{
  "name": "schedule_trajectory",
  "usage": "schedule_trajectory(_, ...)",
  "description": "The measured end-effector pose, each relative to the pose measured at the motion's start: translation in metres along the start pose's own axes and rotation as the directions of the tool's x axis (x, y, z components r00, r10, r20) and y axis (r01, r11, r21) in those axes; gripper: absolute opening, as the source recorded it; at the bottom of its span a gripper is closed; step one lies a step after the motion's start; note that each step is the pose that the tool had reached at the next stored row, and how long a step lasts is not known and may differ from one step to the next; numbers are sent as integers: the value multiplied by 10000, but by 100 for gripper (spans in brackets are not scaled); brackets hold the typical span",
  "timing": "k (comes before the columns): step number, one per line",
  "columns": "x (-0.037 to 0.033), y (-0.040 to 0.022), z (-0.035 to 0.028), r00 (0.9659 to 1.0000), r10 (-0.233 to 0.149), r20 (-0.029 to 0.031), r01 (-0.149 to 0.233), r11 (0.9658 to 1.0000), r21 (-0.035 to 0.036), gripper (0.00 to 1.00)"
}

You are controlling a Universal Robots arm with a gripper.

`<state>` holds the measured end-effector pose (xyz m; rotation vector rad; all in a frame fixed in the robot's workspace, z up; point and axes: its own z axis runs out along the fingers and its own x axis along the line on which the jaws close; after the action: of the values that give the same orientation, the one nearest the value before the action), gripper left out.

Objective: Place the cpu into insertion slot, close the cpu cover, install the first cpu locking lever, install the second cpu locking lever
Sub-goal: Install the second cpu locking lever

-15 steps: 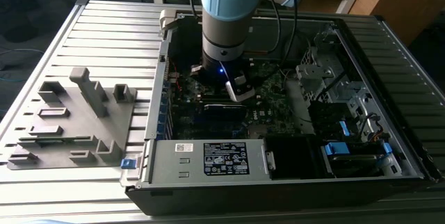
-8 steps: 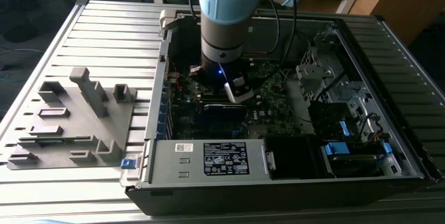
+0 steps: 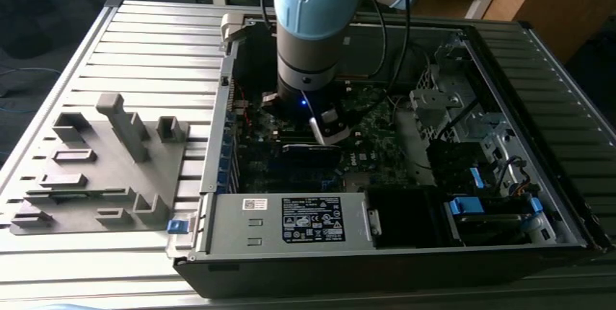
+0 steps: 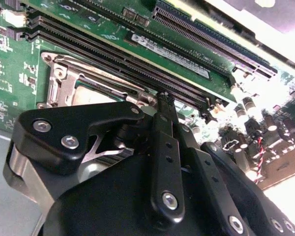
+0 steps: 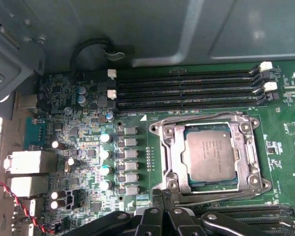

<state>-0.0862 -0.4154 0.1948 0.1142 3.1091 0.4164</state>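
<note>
Second wrist view looks along the black gripper [image 4: 163, 101]: its two finger links run side by side and meet at a narrow tip, so the jaws stand closed with nothing between them. That tip hangs just beside the rim of the insertion slot [image 4: 64, 81], at the side that faces the long black memory slots [image 4: 137, 61]; whether it touches the metal cannot be told.

In the first wrist view the finger ends [image 5: 160, 196] sit at the socket's near edge, by a thin wire locking lever [image 5: 211, 197] that lies along that edge. The cpu [image 5: 209, 155] lies flat and square inside the insertion slot [image 5: 169, 147], silver-grey top upward. The cpu cover [image 5: 248, 147] lies down around it as a silver frame, the chip showing through its square opening. A second wire lever [image 5: 196, 119] runs along the far edge of the socket, toward the memory slots [image 5: 187, 88].

All of this sits on the green motherboard [image 5: 280, 132], with rows of small capacitors [image 5: 104, 155] on the side of the socket toward the rear ports.

In the exterior view the arm [image 3: 308, 29] reaches straight down into the open computer case [image 3: 539, 58], which lies on a slatted metal table [image 3: 144, 43]. A grey fixture block [image 3: 106, 166] stands on the table at the exterior view's left of the case.
</note>
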Motion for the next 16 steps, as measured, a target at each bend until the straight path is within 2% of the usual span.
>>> schedule_trajectory(4, 6, -6, 2, 10000, 2, -17, -2, 9998, -223, 11)
schedule_trajectory(6, 7, -8, 8, 10000, 2, -20, -3, 9993, -375, 11)
schedule_trajectory(8, 9, -15, 3, 10000, 5, -32, -7, 9989, -469, 11)
schedule_trajectory(9, 10, -16, 4, 10000, 5, -33, -7, 9988, -499, 11)
schedule_trajectory(12, 11, -18, 3, 10000, 5, -37, -7, 9986, -531, 11)
schedule_trajectory(16, 12, -18, 2, 10000, 5, -36, -7, 9985, -538, 11)
